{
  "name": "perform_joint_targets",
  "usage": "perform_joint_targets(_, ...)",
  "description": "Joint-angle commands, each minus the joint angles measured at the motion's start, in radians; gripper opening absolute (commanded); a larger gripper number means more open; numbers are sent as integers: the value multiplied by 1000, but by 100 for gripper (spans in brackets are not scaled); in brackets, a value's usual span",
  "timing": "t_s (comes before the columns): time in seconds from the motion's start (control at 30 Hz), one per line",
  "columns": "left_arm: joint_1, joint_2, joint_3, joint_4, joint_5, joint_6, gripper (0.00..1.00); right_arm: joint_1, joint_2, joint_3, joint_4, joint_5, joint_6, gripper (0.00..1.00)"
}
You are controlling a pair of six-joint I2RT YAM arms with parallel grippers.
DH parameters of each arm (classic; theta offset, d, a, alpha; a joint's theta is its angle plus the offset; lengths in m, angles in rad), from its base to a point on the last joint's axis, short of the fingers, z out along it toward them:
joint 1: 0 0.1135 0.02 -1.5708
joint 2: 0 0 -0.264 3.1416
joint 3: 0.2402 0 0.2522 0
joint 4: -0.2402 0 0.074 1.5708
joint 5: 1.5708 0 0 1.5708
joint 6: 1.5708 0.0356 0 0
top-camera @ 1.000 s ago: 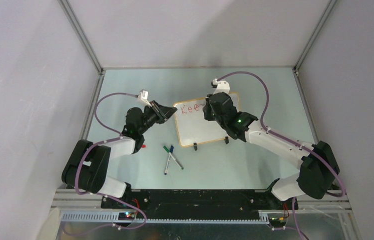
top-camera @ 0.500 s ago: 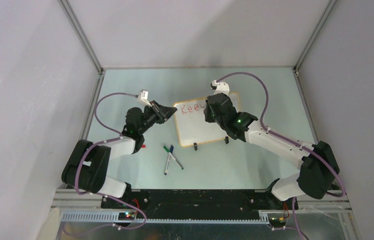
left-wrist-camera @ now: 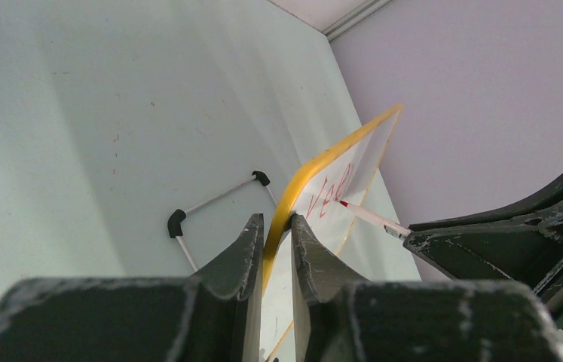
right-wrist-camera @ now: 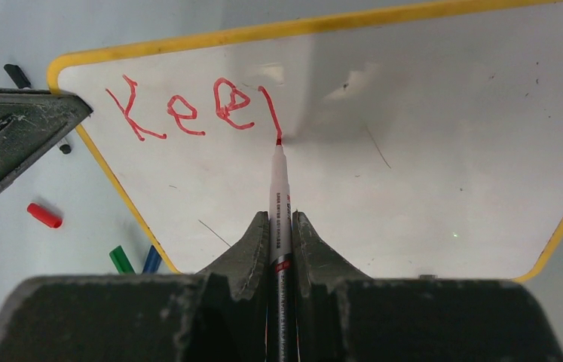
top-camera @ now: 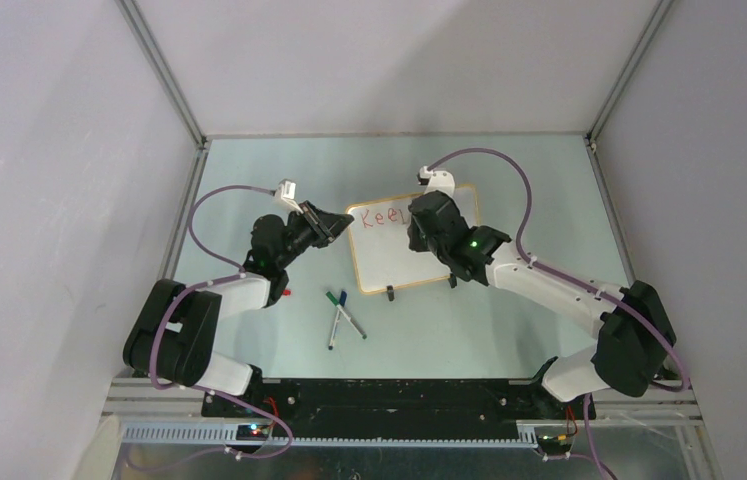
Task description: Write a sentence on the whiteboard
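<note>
Right claw [right-wrist-camera: 279, 220] clamps marker [right-wrist-camera: 279, 181] lengthwise, tip pointing at whiteboard [right-wrist-camera: 429, 151], touching sentence [right-wrist-camera: 188, 121].

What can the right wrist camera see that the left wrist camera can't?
Only the right wrist view: the board face-on, so the red letters "Kee" and one more stroke can be read; the marker clamped in the right gripper; a red cap, a green pen and a blue pen.
Only the left wrist view: the board's yellow edge pinched in the left gripper, and a wire leg with black tips behind the board.
Both: the board, the letters, the marker tip touching the board, and the other arm's gripper.
</note>
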Motion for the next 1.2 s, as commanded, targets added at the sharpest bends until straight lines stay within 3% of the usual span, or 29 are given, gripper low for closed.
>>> perform_joint_targets(0.0,-5,-24,36,28,-3,5,18,5,13,36,-34,31,20,0)
perform_joint_targets(0.6,-5,-34,33,28,-5,6,17,11,8,36,-67,30,33,0)
perform_joint_targets(0.9,-5,-44,31,24,-11,10,17,18,-93,36,-14,21,-3,0)
perform_joint_targets(1.17,-5,-45,31,22,-11,13,17,15,-78,37,52,-7,-34,0)
